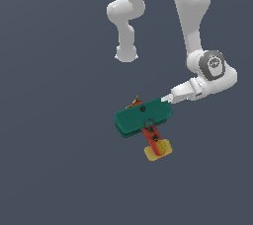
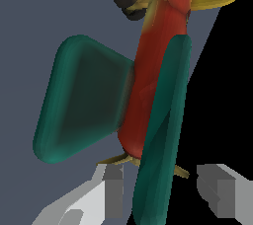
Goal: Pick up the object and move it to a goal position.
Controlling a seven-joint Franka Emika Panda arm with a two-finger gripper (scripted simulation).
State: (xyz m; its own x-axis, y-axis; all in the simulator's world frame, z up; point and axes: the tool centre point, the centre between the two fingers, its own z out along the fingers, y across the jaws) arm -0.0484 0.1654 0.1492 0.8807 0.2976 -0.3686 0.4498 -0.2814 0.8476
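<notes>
The toy biplane point(image 1: 143, 118) lies in the middle of the exterior view, with dark-green wing slabs, a red body and a yellow tail point(image 1: 158, 150). My gripper point(image 1: 167, 99) is at the wing's end on the exterior view's right. In the wrist view the biplane point(image 2: 153, 71) fills the frame. One green wing slab point(image 2: 158, 169) stands edge-on between my fingers point(image 2: 114, 192). My gripper point(image 2: 165, 192) is open, with a gap showing on each side of the slab. The yellow propeller point(image 2: 118, 159) is near the fingertips.
The plain grey floor point(image 1: 49, 169) surrounds the biplane. The white arm point(image 1: 197, 17) reaches down from the top of the exterior view. A black area point(image 2: 232, 95) takes up one side of the wrist view.
</notes>
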